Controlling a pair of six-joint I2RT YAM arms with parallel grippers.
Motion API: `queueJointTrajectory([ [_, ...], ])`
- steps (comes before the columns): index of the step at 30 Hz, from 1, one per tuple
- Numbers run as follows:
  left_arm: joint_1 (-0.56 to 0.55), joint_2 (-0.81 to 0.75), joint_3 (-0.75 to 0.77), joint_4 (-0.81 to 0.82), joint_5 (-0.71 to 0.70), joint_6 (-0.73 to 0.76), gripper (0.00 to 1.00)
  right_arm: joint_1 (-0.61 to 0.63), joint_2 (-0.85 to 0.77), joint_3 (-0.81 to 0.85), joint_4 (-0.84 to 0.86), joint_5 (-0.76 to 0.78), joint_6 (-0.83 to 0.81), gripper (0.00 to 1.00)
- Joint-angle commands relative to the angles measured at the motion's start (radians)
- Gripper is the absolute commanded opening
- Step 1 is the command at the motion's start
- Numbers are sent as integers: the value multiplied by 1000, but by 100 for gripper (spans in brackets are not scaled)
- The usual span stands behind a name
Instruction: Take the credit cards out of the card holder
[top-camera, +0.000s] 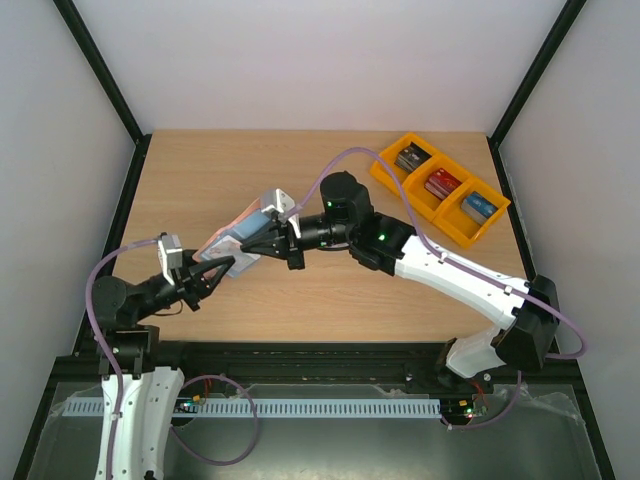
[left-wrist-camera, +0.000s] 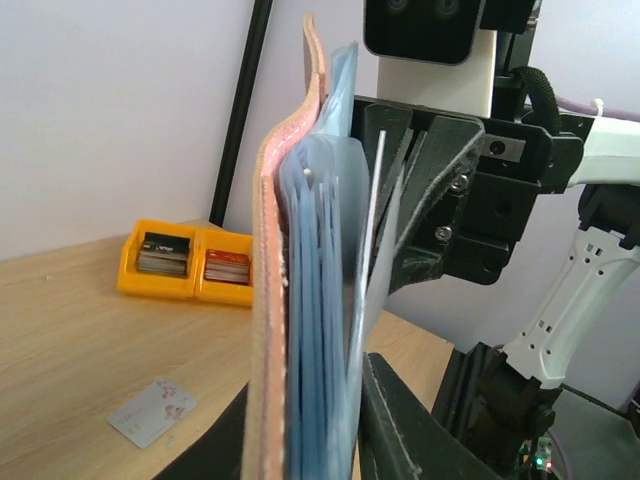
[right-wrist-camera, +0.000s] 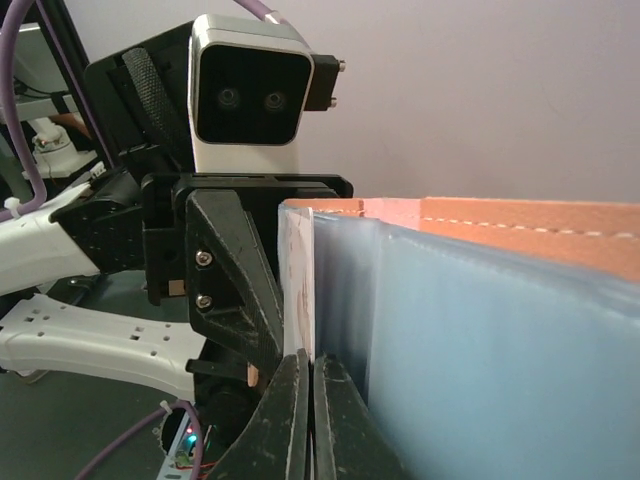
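The light wooden surface (top-camera: 330, 290) ends at black frame rails (top-camera: 100, 75) on the L, R and front edges. Wood shows on all sides of the spot where the two arms meet, so there's room to move there. The row of orange plastic bins (top-camera: 440, 190), w/ dark, red and blue boxes inside, sits at the far R corner.

Well apart from the bins, to their near L, the pinkish-tan folding card holder (left-wrist-camera: 265, 330) is up off the surface, standing on edge btwn the arms. The L fingers (left-wrist-camera: 400, 430) are clamped on its lower end, one on each side. The R fingers (right-wrist-camera: 265, 435) are pressed together on the edge of a thin white card (left-wrist-camera: 374, 220) that stands among the holder's light-blue sleeves. How far out it is, can't tell.

The R wrist's black body crowds the holder's open side. The tan side, which faces the bins in the L wrist view, has free space.

A whitish flat card w/ faint reddish marks (left-wrist-camera: 150, 410) lies flat on the surface, nearer the L wrist camera than the bins and apart from them.

The holder's tan cover is bowed, w/ stitching along its edge, and its many pale-blue sleeves are fanned out. The held card shows edge-on in the L wrist view, so its face is unreadable.
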Motion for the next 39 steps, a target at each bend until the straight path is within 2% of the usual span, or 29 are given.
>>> queueJointTrajectory([
  [1,-7,-40,5,44,45,-47,21,-25,-22,7,47,18,27,2],
  [10,-7,-50,12,-9,42,-11,18,-63,-47,-13,6,56,15,2],
  [15,-7,-49,11,0,13,-13,3,-70,-49,-25,11,18,26,2],
  [16,-7,-47,11,5,2,-15,2,-69,-39,-23,9,-3,28,2],
  [26,-7,-50,6,28,-4,-21,2,-32,26,0,-52,-25,-5,2],
  [34,-7,-56,6,4,0,15,2,-30,33,14,-65,-42,-3,17],
  [36,-7,-56,8,-5,-2,27,2,-29,36,16,-65,-48,2,15],
  [39,-7,-56,12,-32,-9,44,2,-30,31,20,-63,-63,4,7],
])
